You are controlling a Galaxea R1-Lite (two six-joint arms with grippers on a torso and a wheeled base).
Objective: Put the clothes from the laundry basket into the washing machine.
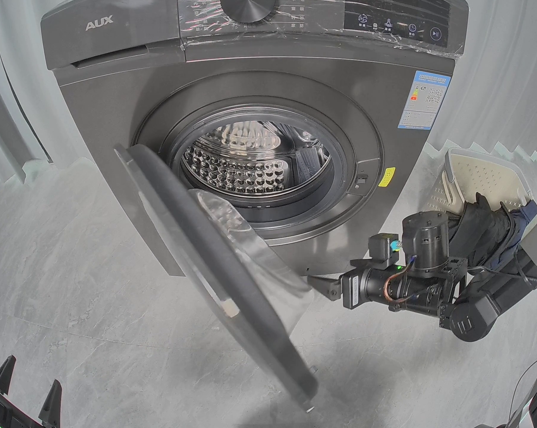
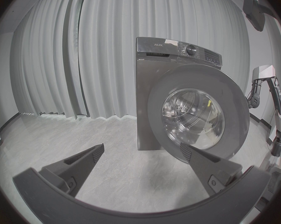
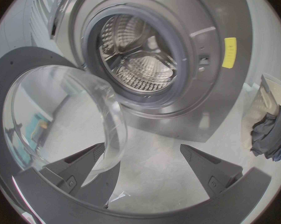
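1. My right gripper (image 1: 322, 286) is in the lower right of the head view, low in front of the washing machine (image 1: 102, 108). It points toward the open door (image 1: 185, 239). Its jaws stand wide apart and nothing is between them.
2. My left gripper (image 1: 29, 381) is in the lower left corner of the head view, well apart from the machine. Its jaws are also apart and they hold nothing.
3. The door is swung out from the left side of the round opening and reaches down to the lower middle of the head view. Its clear glass bowl is on the side that faces my right gripper.
4. The drum (image 1: 245, 156) is in the middle of the head view, and its shiny metal wall with many holes shows.
5. The laundry basket (image 1: 488, 176) is pale with small holes. It is at the right edge of the head view, just beside the machine.
6. The clothes (image 1: 482, 227) are in the basket. One dark grey piece hangs over its rim, with a dark blue piece beside it. They do not touch my jaws.
7. The floor (image 1: 72, 257) is grey stone, and a pale curtain (image 1: 512, 60) hangs behind the machine.
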